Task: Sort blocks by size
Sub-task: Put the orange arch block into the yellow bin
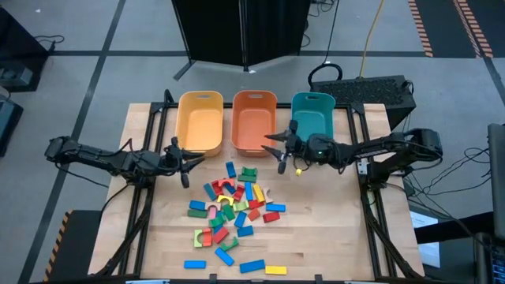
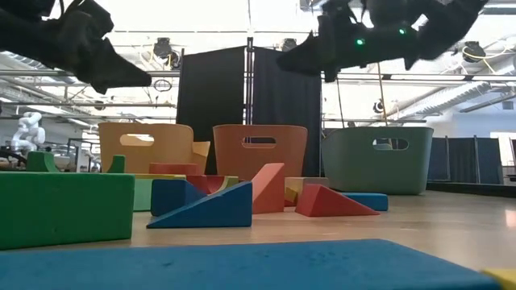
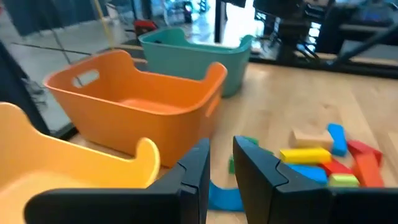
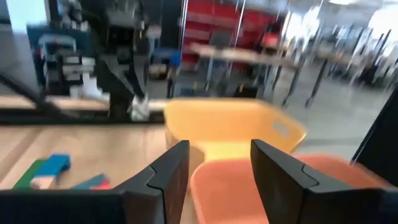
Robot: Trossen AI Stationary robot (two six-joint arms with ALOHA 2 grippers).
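Several small wooden blocks (image 1: 235,207) in red, blue, green, yellow and pink lie in a loose pile on the middle of the table. They also show in the low view (image 2: 205,208) and the left wrist view (image 3: 323,158). My left gripper (image 1: 188,162) hovers near the yellow bin's (image 1: 200,118) near edge, to the left of the pile, its fingers (image 3: 198,168) a little apart and empty. My right gripper (image 1: 274,151) hovers at the orange bin's (image 1: 254,118) near right corner, partly open and empty.
The yellow, orange and teal (image 1: 312,114) bins stand in a row along the table's far edge. Loose blue bars (image 1: 252,266) and a yellow bar (image 1: 276,270) lie near the table's near edge. Bare wood lies to the left and right of the pile.
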